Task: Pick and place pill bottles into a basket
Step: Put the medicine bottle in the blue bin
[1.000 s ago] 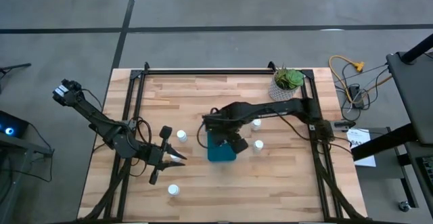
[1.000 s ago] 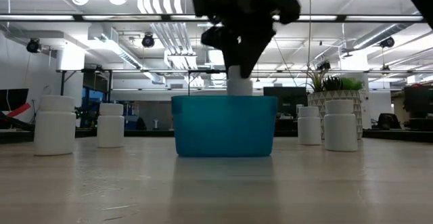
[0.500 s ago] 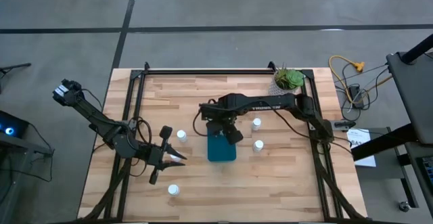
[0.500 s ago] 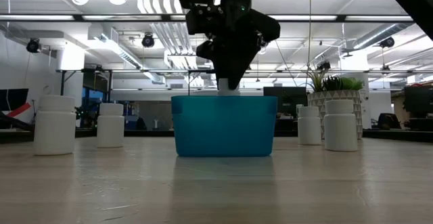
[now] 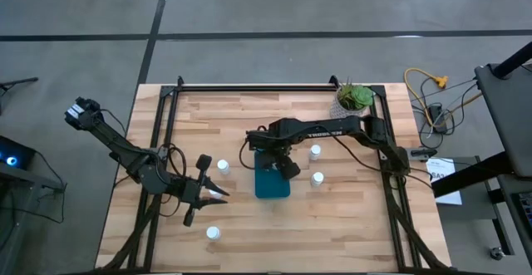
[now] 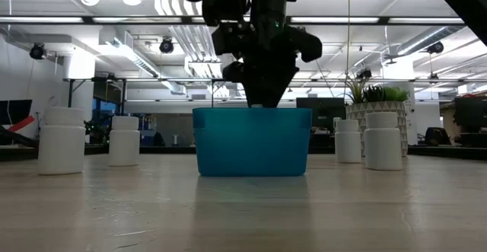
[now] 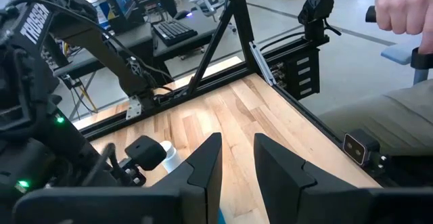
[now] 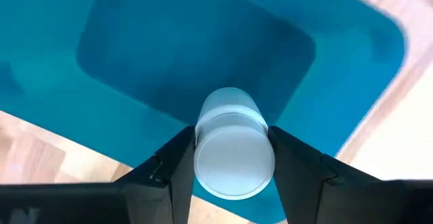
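The teal basket (image 5: 273, 184) stands mid-table. My right gripper (image 5: 271, 162) hangs over its far end, fingers down inside the rim (image 6: 262, 102), shut on a white pill bottle (image 8: 229, 112); the basket wall (image 6: 253, 141) hides that bottle in the low view. Other pill bottles stand upright on the wood: two right of the basket (image 5: 315, 151) (image 5: 317, 178), two to its left (image 5: 223, 166), one near the front edge (image 5: 213, 233). My left gripper (image 5: 218, 194) waits left of the basket, partly open with nothing in it. My right gripper pinches the pill bottle's upper part, by its round cap (image 8: 203, 158), between its two fingers (image 8: 177, 164). The fingers come from above, pointing down. The bottle hangs upright below them, inside the basket; whether its bottom touches the basket floor (image 8: 169, 55) I cannot tell.
A white pot with a green plant (image 5: 352, 100) stands at the far right corner. Black frame rails (image 5: 249, 87) run along the far and side edges. A person's hand (image 7: 399, 11) shows beyond the table in the left wrist view. Bare wood lies in front of the basket.
My right gripper has sunk with the pill bottle and shifted a little toward the table's left and far edges. The bottle, which stood out above the basket's rim in the low view, has gone down behind the wall.
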You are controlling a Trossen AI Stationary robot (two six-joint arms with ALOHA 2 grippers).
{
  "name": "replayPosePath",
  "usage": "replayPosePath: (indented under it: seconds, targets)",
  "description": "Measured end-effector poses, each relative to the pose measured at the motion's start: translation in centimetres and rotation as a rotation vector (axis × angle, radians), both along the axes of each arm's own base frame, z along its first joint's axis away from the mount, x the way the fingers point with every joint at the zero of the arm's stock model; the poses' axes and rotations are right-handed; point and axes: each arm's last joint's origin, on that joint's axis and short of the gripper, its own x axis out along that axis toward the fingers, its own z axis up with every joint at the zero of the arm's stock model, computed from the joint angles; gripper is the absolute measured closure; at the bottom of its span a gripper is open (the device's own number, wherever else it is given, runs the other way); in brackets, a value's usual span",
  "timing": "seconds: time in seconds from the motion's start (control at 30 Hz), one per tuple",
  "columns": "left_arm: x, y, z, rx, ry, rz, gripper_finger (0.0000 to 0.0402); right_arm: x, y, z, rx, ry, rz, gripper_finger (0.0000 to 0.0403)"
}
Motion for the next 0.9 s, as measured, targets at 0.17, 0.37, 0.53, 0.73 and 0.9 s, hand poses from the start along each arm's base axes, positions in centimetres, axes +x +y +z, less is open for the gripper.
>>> replayPosePath:
  seconds: [0.17, 0.37, 0.53, 0.73, 0.9]
  targets:
    - [0.0, 0.0, 0.0, 0.0, 0.0, 0.0, 0.0332, 0.2, -0.2, -0.3, -0.002, -0.019, 0.005, 0.0252]
    - [0.0, 0.0, 0.0, 0.0, 0.0, 0.0, 0.0332, 0.1, -0.6, -0.5, -0.006, -0.016, 0.006, 0.0252]
    - [0.0, 0.0, 0.0, 0.0, 0.0, 0.0, 0.0332, -0.1, -1.1, -0.8, -0.026, -0.001, -0.011, 0.0252]
    - [0.0, 0.0, 0.0, 0.0, 0.0, 0.0, 0.0332, -0.4, -1.4, -1.2, -0.024, 0.018, -0.024, 0.0247]
    - [0.0, 0.0, 0.0, 0.0, 0.0, 0.0, 0.0332, -0.5, -1.6, -1.5, -0.023, 0.029, -0.032, 0.0245]
